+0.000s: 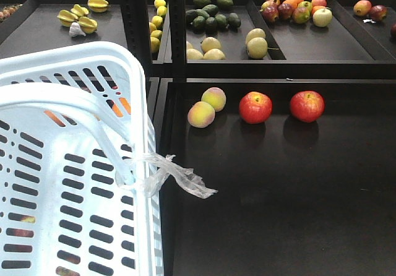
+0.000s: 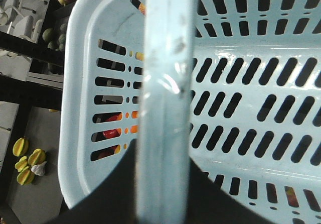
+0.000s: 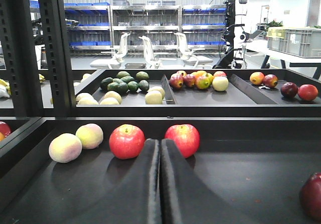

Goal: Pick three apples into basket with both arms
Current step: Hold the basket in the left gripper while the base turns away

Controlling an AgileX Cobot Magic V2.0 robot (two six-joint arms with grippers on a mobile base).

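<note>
Filling L half of front view: basket (image 1: 74, 72), pale blue-white plastic, slotted sides, standing in front of the black shelving. Scrap of clear film (image 1: 176, 176) is knotted on near the handle (image 2: 163, 83).

- L gripper (image 2: 163, 176): jaws closed on the handle, one dark finger each side of the bar (L wrist view). Basket interior lies below the bar.
- R gripper (image 3: 160, 142): jaws pressed fully together, nothing between them. Sits low over the lower shelf (image 3: 241, 184), tips pointing at the gap between the 2 red apples.
- Apples, 2 pcs, red: L apple (image 1: 255, 107) and R apple (image 1: 307, 106), side by side toward back of lower shelf, apart from each other, not touched by either gripper.
- Dark-red fruit (image 3: 312, 196), 1 pc: cut off by R edge of R wrist view, nearer the camera than the 2 apples. Type can't be told.
- Peaches (image 1: 201, 114), 2 pcs: touching, just L of L apple.
- Upper shelf, L to R: star fruit (image 1: 77, 17), lemons (image 1: 158, 21), avocados (image 1: 213, 15), pale yellow fruit (image 1: 210, 46), mixed red/orange fruit (image 1: 296, 8).
- Red and orange patches show through the basket slots. Can't tell if they are inside or behind it.
</note>
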